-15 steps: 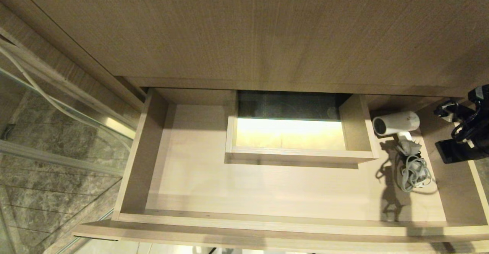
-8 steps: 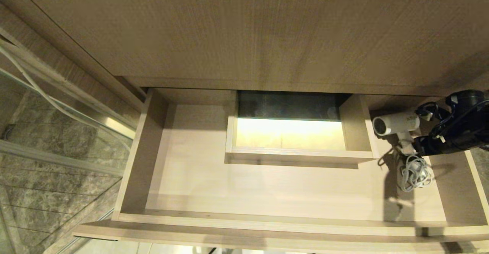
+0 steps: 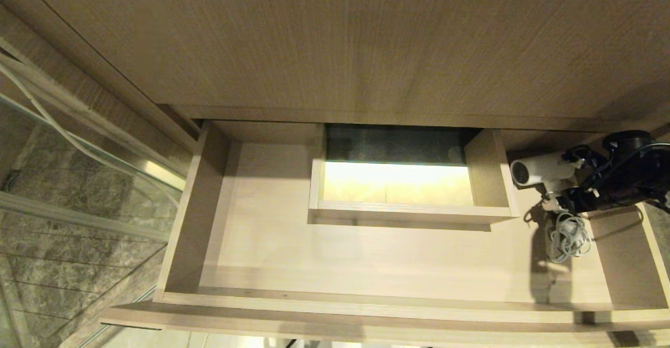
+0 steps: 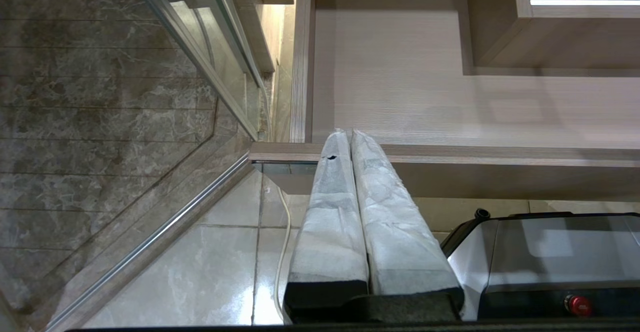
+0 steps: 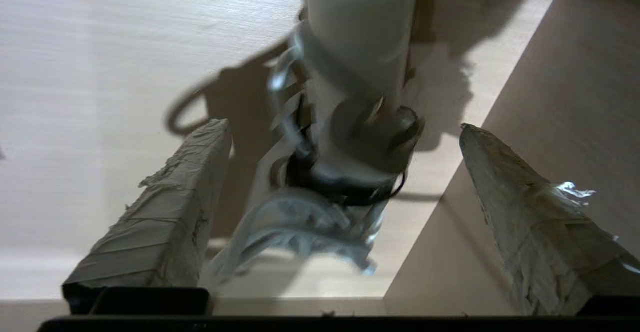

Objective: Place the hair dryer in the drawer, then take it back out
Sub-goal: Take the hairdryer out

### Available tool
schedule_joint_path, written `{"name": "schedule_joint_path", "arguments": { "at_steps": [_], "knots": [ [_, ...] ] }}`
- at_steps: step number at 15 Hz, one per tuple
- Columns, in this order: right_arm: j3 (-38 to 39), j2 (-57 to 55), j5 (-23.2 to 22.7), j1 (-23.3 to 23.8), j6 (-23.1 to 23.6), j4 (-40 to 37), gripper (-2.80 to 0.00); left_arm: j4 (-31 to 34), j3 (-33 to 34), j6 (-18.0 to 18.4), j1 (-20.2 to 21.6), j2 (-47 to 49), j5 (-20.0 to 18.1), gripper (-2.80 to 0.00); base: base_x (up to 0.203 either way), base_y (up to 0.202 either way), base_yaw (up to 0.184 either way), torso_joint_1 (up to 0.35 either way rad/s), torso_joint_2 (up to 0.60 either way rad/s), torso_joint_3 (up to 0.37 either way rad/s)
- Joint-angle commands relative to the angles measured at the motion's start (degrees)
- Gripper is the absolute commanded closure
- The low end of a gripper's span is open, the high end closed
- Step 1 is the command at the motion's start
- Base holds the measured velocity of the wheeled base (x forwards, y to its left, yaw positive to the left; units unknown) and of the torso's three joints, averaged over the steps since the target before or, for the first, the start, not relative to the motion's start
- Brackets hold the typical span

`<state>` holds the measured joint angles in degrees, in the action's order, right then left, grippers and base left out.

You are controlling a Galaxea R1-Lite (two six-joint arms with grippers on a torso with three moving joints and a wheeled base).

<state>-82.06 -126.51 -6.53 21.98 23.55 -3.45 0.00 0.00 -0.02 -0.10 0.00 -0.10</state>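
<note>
From my seat, the left end effector (image 4: 350, 137) hangs clenched and empty by the drawer's (image 3: 366, 256) front left corner, well apart from the job. Farther in, at about two o'clock in the head view, the hair dryer (image 3: 542, 170) lies in the drawer's right rear corner, barrel running nine-to-three, grille toward nine, coiled cord (image 3: 568, 235) toward me. The right end effector (image 5: 345, 127) is released, fingers (image 5: 165, 207) straddling the dryer's handle without gripping; I'd close there.
</note>
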Motion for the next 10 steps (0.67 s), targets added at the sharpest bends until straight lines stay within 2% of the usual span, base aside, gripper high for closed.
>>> {"name": "schedule_joint_path", "arguments": {
  "at_steps": [1,2,5,10],
  "knots": [
    [-2.2,-3.0,-0.1,0.2,0.2,0.0,-2.80,0.0,0.1,0.0,0.0,0.0,0.0,0.00,0.000,0.000,0.000,0.000,0.00,0.000],
    [-2.7,-3.6,-0.5,0.1,0.1,0.0,-2.80,0.0,0.1,0.0,0.0,0.0,0.0,0.00,0.000,0.000,0.000,0.000,0.00,0.000],
    [-2.9,-5.1,-6.3,0.1,0.1,1.1,-2.80,0.0,0.1,0.0,0.0,0.0,0.0,0.00,0.000,0.000,0.000,0.000,0.00,0.000],
    [-3.9,-6.5,-6.6,0.1,0.1,4.3,-2.80,0.0,0.1,0.0,0.0,0.0,0.0,0.00,0.000,0.000,0.000,0.000,0.00,0.000]
  ]
}}
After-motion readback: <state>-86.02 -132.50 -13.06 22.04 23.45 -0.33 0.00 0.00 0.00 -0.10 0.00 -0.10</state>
